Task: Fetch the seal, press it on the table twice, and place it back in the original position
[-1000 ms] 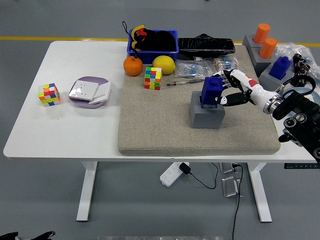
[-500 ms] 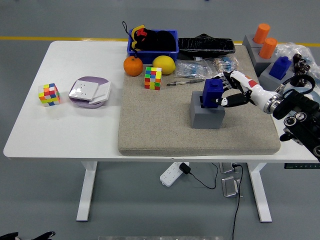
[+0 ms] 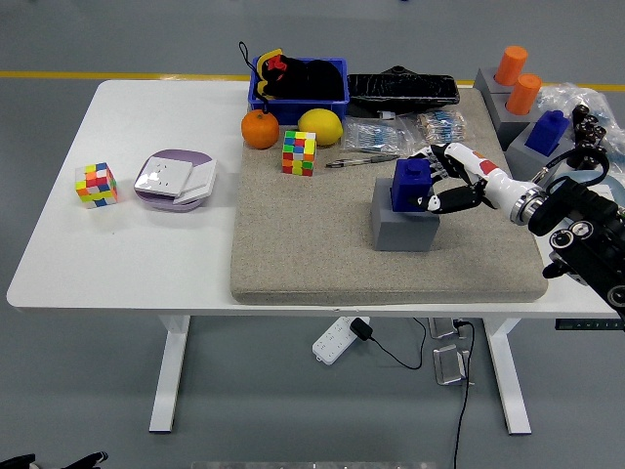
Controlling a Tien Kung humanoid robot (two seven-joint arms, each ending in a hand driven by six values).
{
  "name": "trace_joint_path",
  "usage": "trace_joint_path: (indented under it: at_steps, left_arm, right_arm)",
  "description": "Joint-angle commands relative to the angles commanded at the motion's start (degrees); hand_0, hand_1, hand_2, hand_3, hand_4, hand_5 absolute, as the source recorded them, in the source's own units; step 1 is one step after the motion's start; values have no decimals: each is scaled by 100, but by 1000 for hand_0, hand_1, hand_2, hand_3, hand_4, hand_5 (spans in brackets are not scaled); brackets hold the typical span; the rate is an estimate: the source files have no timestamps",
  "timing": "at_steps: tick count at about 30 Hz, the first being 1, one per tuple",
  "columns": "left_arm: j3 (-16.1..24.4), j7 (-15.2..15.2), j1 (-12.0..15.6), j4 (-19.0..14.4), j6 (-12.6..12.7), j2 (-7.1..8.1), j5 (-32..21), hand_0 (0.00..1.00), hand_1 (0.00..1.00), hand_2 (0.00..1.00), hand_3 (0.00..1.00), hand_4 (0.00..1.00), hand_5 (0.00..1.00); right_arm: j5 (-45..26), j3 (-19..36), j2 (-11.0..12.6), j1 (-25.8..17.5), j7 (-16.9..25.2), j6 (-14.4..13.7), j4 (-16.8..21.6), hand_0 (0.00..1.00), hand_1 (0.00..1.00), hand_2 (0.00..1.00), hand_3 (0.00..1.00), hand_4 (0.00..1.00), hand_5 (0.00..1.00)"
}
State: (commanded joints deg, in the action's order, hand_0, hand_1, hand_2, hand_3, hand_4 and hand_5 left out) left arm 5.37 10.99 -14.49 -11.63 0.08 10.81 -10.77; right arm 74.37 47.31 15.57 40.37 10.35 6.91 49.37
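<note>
- Light is bright and even, diffuse, seemingly from overhead; no single source is visible.
- Shadows are soft and short: a faint one lies under the white table (image 3: 59, 254) on the floor, and small ones sit close beside the grey block (image 3: 402, 227) on the mat (image 3: 322, 244).
- The tabletop reads near-white without blown-out patches; a mild sheen shows on the black bag (image 3: 402, 89).
- Focus is sharp across the frame; no motion blur.
- Table edges look straight, with little distortion visible at the borders.

Single high head view, facing forward and down over the whole white table (image 3: 59, 264).
</note>
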Motion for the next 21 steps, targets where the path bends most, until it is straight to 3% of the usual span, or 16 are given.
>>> trace_joint_path:
  at_steps: [20, 21]
  left_arm:
    - [-4, -2, -6, -1, -6, -5, 2, 813, 785, 763, 802, 683, 422]
    - [-7, -3, -7, -1, -7, -6, -1, 813, 785, 763, 802, 684, 422]
  right_arm:
    - [-55, -143, -16, 26, 80, -91, -40, 609, 454, 442, 460, 707, 2]
    - [-59, -146, -18, 25, 92, -110, -41, 621, 486, 483, 530, 729, 2]
